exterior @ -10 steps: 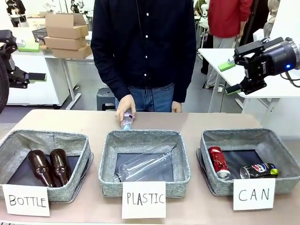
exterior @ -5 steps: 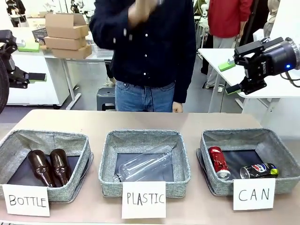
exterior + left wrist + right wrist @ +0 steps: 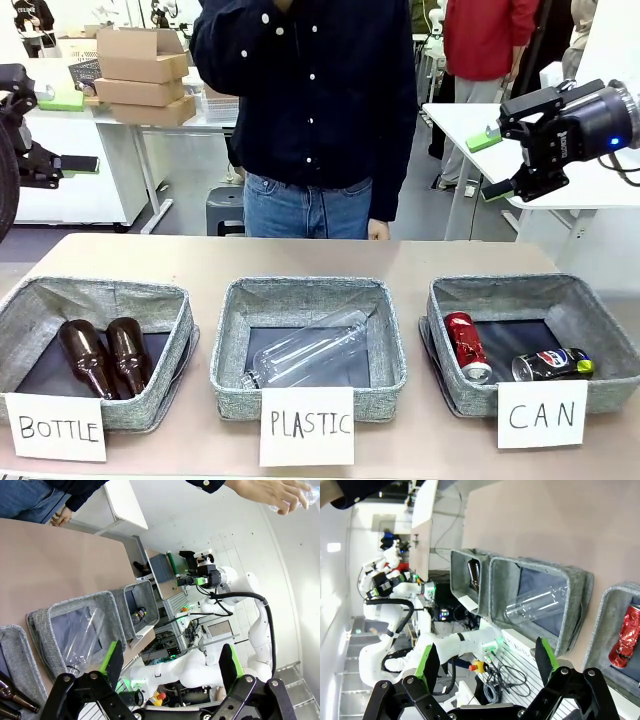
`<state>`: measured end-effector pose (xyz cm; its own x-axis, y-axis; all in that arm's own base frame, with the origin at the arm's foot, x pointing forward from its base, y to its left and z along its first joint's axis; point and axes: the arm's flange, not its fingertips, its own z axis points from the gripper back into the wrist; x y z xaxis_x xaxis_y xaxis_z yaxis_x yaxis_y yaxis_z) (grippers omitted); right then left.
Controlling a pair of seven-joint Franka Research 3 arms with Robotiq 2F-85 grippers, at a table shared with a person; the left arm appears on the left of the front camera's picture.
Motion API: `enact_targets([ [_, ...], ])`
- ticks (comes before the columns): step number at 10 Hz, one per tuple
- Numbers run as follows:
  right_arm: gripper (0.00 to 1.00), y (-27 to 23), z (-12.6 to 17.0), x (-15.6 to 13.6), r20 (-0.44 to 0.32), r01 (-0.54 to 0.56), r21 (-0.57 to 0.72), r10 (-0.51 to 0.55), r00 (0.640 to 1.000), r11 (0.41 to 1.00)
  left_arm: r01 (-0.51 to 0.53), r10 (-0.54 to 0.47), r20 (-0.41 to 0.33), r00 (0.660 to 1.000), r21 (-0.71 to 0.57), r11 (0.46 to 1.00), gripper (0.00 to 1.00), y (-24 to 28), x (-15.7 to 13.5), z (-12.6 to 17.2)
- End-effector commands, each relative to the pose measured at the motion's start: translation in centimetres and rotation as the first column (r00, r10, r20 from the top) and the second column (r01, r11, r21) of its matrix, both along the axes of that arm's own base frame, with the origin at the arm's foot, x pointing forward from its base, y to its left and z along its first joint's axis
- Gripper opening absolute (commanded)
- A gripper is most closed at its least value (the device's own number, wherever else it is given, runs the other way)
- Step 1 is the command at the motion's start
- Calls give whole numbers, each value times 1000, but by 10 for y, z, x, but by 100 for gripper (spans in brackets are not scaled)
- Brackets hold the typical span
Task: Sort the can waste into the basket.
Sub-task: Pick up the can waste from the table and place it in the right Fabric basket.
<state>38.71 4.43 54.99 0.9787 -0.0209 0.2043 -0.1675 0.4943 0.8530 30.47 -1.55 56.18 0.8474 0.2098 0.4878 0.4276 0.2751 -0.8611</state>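
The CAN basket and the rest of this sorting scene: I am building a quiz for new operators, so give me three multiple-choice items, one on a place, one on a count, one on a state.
1. Where does the red can lie?
A. In the basket marked CAN
B. In the basket marked PLASTIC
C. On the bare table

2. How many brown glass bottles lie in the basket marked BOTTLE?
A. One
B. Two
C. Three

3. How does the right gripper stand?
A. Shut on a can
B. Open and empty, raised above the table
C. Resting inside a basket

Answers: 1 A, the red can lies beside the black can in the CAN basket. 2 B, two brown glass bottles lie side by side. 3 B, the right gripper hangs high with its fingers apart and nothing between them.
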Motion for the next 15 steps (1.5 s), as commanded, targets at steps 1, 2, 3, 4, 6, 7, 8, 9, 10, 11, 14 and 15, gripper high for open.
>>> enact_targets([
  [1,100,-2,1,0,19,-13,-3,14,1000,1000,6,-5,18,1000,-24,1000,100,-1,0,1],
  [2,100,-2,1,0,19,-13,-3,14,1000,1000,6,-5,18,1000,-24,1000,100,-1,0,1],
  [3,100,-2,1,0,19,-13,-3,14,1000,1000,6,-5,18,1000,-24,1000,100,-1,0,1],
  [4,100,-2,1,0,19,-13,-3,14,1000,1000,6,-5,18,1000,-24,1000,100,-1,0,1],
  [6,100,-2,1,0,19,-13,-3,14,1000,1000,6,-5,18,1000,-24,1000,100,-1,0,1],
  [7,100,-2,1,0,19,-13,-3,14,1000,1000,6,-5,18,1000,-24,1000,100,-1,0,1],
  [8,100,-2,1,0,19,-13,-3,14,1000,1000,6,-5,18,1000,-24,1000,100,-1,0,1],
  [9,100,-2,1,0,19,-13,-3,14,1000,1000,6,-5,18,1000,-24,1000,100,-1,0,1],
  [10,100,-2,1,0,19,-13,-3,14,1000,1000,6,-5,18,1000,-24,1000,100,-1,0,1],
  [11,100,-2,1,0,19,-13,-3,14,1000,1000,6,-5,18,1000,-24,1000,100,-1,0,1],
  [14,100,-2,1,0,19,-13,-3,14,1000,1000,6,-5,18,1000,-24,1000,100,-1,0,1],
  [15,100,-2,1,0,19,-13,-3,14,1000,1000,6,-5,18,1000,-24,1000,100,-1,0,1],
])
